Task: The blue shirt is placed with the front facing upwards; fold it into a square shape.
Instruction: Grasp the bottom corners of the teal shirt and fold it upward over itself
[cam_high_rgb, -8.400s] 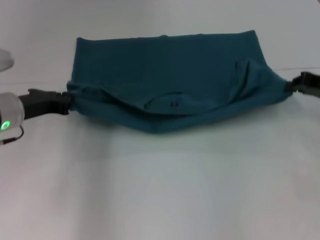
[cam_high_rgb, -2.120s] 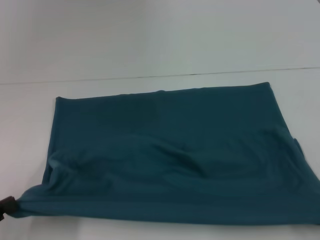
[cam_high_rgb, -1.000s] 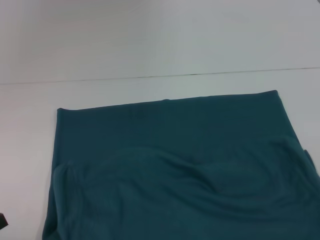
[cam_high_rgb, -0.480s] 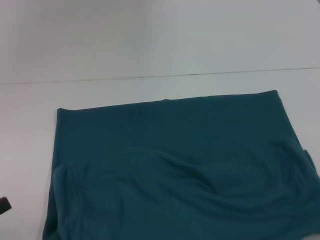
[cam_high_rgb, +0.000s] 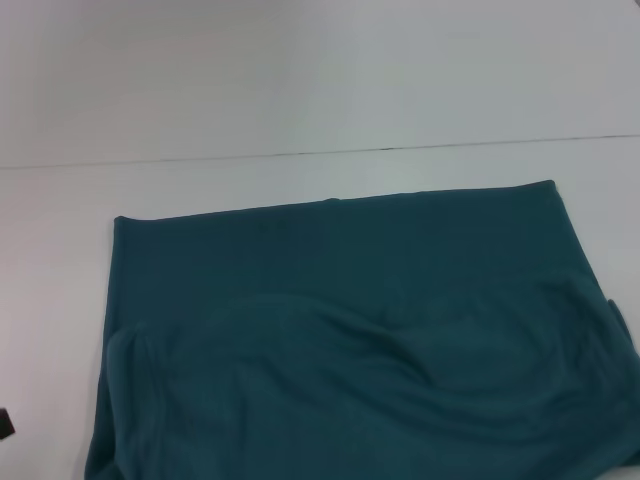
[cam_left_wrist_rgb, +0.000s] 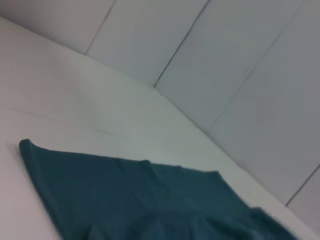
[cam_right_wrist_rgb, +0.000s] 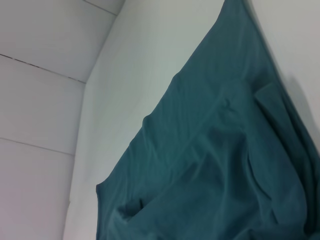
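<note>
Upper half of head view: bare white tabletop (cam_high_rgb: 300, 80), open passage. Lower half: dark teal-blue folded cotton shirt (cam_high_rgb: 350, 340), lying low, rumpled ridge across middle. Narrow bare strip down left edge.

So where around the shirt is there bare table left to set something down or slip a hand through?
Bare table runs in a wide band between the blue shirt and the back wall. A narrower strip lies along the shirt's left side, where the left gripper just shows at the frame edge. The near side and right corner are covered by cloth.
</note>
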